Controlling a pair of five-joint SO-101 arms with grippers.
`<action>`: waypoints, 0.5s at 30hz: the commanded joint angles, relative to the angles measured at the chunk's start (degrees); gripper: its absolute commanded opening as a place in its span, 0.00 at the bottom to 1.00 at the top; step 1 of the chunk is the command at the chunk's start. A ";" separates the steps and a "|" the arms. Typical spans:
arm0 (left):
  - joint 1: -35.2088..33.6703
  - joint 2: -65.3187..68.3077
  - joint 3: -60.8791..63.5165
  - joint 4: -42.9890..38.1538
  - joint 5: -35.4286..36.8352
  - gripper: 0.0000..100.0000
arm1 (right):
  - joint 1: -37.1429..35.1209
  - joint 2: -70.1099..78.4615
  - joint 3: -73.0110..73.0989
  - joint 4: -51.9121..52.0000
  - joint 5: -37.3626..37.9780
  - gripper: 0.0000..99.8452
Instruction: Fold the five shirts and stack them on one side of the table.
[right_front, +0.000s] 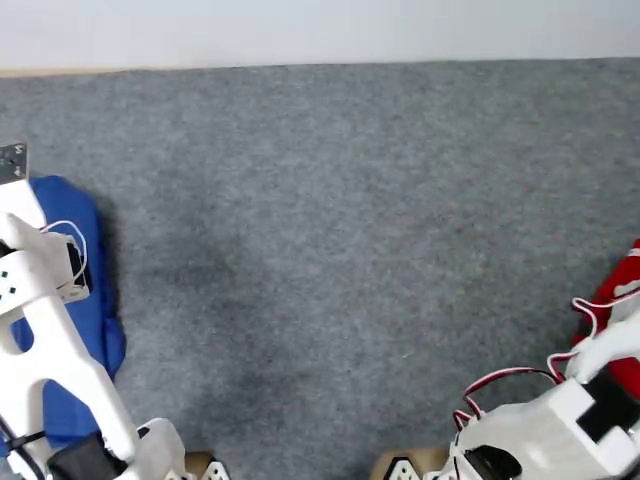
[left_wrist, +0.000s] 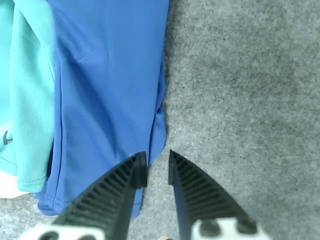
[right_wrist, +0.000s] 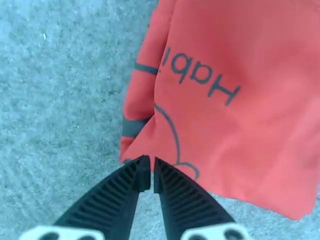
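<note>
Left claw (left_wrist: 156, 167), jaws slightly apart, hangs over the edge of a blue shirt (left_wrist: 105, 75) lying on a teal shirt (left_wrist: 25, 100) at the grey bench's (right_front: 330, 200) left side. Right claw (right_wrist: 151, 172), jaws nearly together, sits at the corner of a red shirt (right_wrist: 240, 125) at the right edge.

R end effector (right_wrist: 150, 172), jaws near-closed, at red shirt (right_wrist: 240, 135) edge, grey mat (right_wrist: 65, 90)
</note>
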 joint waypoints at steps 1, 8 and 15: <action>0.53 -2.02 -0.22 0.88 -0.26 0.09 | -0.22 -1.36 -0.53 1.01 -0.53 0.01; 0.53 -1.67 -0.22 0.62 -0.26 0.09 | 1.27 -6.11 -0.44 0.40 -0.26 0.01; 0.53 -1.67 -0.22 0.62 -0.35 0.09 | 2.68 -1.71 -0.44 -6.55 -0.18 0.01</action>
